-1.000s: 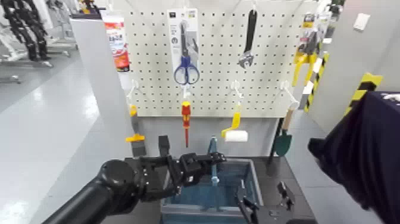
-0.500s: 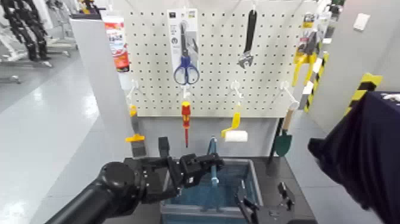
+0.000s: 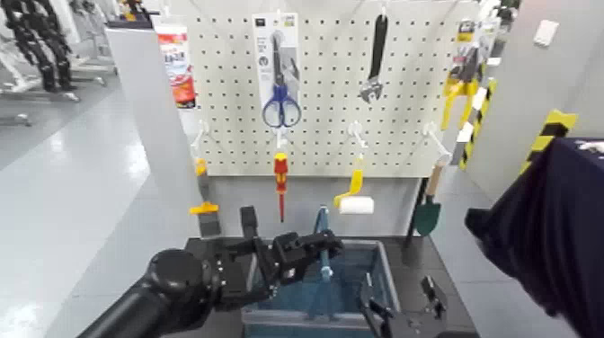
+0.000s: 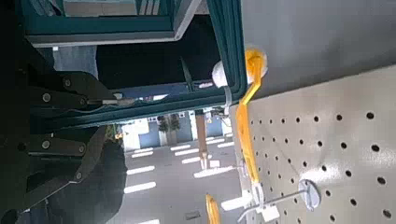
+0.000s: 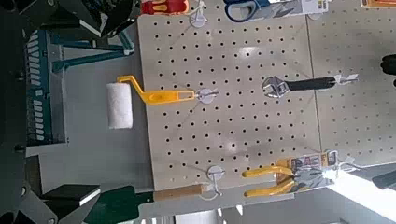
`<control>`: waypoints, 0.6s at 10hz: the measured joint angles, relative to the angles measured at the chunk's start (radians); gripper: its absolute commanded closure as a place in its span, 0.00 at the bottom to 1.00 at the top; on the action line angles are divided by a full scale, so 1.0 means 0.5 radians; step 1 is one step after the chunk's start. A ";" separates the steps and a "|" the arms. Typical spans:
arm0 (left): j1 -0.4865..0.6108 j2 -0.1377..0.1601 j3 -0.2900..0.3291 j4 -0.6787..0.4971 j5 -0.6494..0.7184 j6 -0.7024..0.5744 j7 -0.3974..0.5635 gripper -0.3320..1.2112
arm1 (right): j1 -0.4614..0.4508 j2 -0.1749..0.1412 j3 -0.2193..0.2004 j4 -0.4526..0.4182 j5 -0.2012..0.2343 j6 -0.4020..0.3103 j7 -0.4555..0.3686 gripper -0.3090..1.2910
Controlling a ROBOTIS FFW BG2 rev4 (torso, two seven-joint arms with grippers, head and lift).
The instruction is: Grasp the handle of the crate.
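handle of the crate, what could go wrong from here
The left gripper is shut on the thin handle, which could slip or swivel in the grip if the crate is lifted. The handle's upper end looks close to the hanging paint roller, so raising it might knock the roller. The right gripper hangs open by the crate's right side and could catch the rim if the crate swings.
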State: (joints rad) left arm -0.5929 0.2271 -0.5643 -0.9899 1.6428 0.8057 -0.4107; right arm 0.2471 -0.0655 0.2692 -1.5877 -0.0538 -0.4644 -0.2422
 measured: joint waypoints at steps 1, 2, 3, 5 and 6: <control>0.038 0.007 0.020 -0.069 0.000 0.006 0.003 0.98 | 0.003 0.000 -0.004 -0.002 0.001 0.005 0.000 0.28; 0.076 0.012 0.040 -0.137 0.000 0.011 0.009 0.98 | 0.006 0.000 -0.008 -0.003 0.004 0.008 0.000 0.28; 0.106 0.016 0.052 -0.188 0.000 0.015 0.016 0.98 | 0.008 0.000 -0.011 -0.005 0.007 0.011 0.000 0.28; 0.166 0.027 0.073 -0.298 0.000 0.036 0.034 0.98 | 0.013 0.002 -0.016 -0.006 0.016 0.017 0.000 0.28; 0.195 0.034 0.081 -0.355 0.000 0.053 0.042 0.98 | 0.014 0.002 -0.017 -0.006 0.018 0.018 -0.003 0.28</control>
State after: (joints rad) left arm -0.4954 0.2443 -0.5240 -1.1673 1.6429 0.8320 -0.3896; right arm 0.2543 -0.0644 0.2608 -1.5907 -0.0450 -0.4556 -0.2436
